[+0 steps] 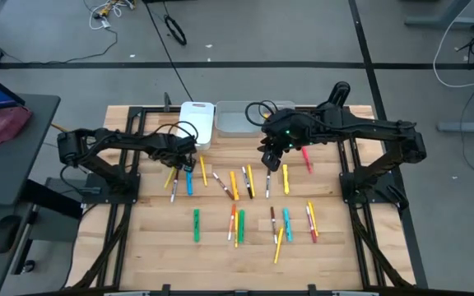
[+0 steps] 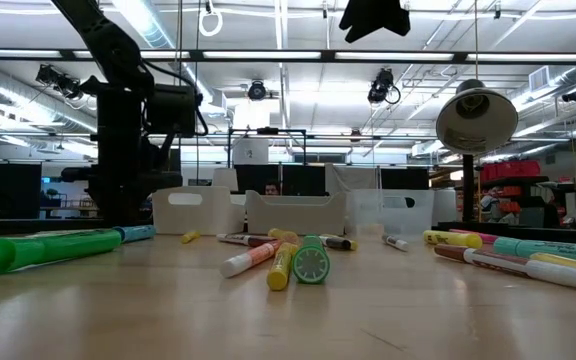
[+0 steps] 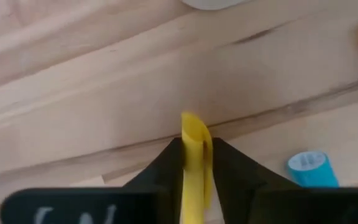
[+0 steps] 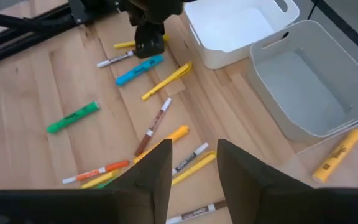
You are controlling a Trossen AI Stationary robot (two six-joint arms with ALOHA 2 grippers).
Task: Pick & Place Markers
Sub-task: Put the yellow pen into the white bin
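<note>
Your left end effector point(image 3: 194, 163) is grasping a yellow marker point(image 3: 194, 146) near its tip; lift unevenly and it may pivot out.

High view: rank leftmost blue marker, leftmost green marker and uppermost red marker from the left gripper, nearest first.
From the left gripper, closed on a yellow marker:
1. blue marker, right beside it.
2. green marker, lower in the picture.
3. red marker, across by the right gripper.
</note>
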